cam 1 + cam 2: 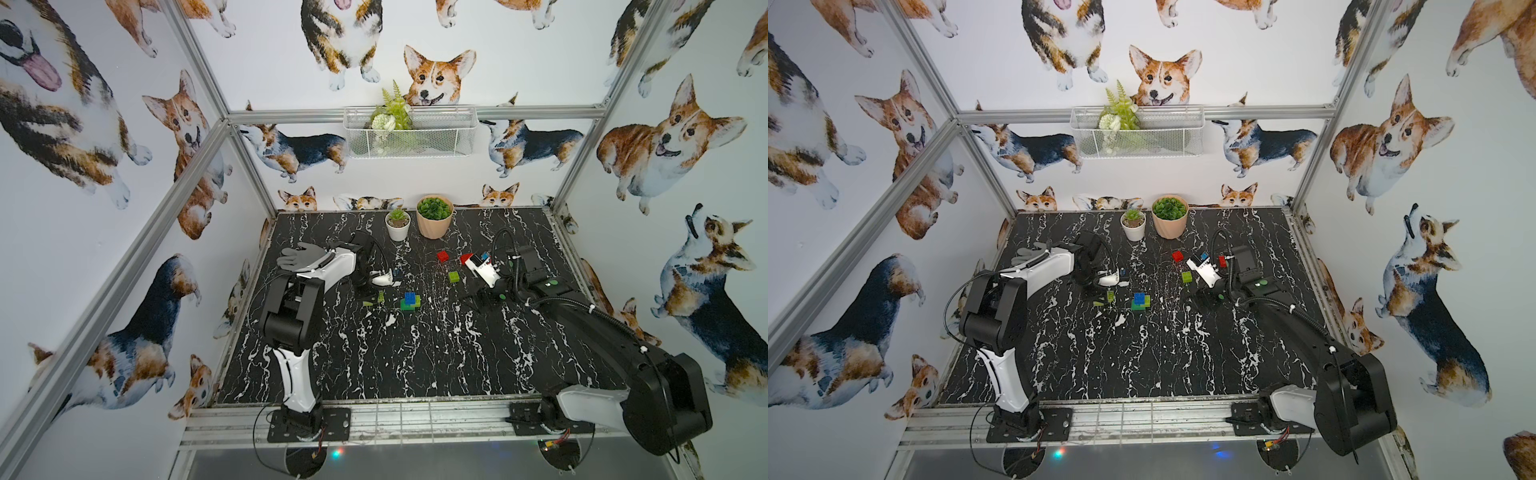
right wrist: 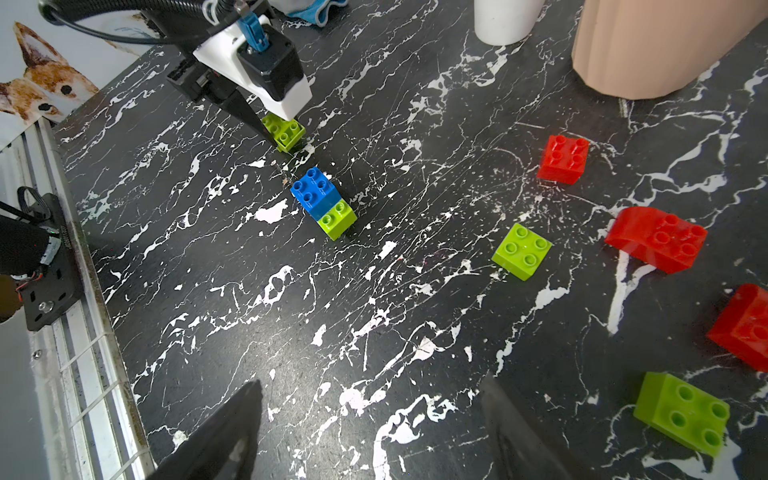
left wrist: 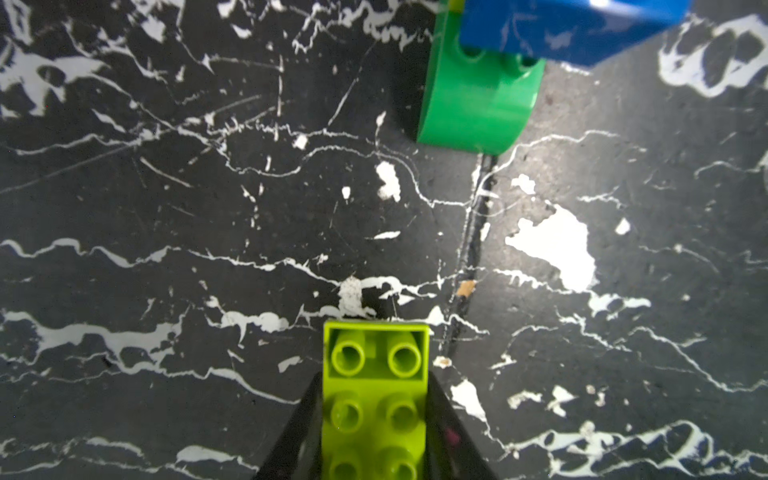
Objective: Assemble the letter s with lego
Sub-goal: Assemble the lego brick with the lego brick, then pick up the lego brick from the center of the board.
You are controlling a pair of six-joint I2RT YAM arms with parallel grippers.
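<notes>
Black marble table point(image 1: 415, 365) with lego bricks, set in a room papered with corgi dogs.

One lime green brick point(image 2: 286, 132) is pinched between the fingers of the left gripper point(image 3: 376, 386), studs up, near a small stack. In that stack a blue brick point(image 2: 312, 189) is set on a dark green brick point(image 3: 473, 104), and a second lime brick point(image 2: 338, 218) is touching it. The right gripper point(image 2: 370, 384) is spread wide with nothing in it. Three red bricks point(image 2: 563, 158) and two loose lime bricks point(image 2: 521, 250) are scattered near it. Two plant pots point(image 1: 434, 220) are placed at the back.
</notes>
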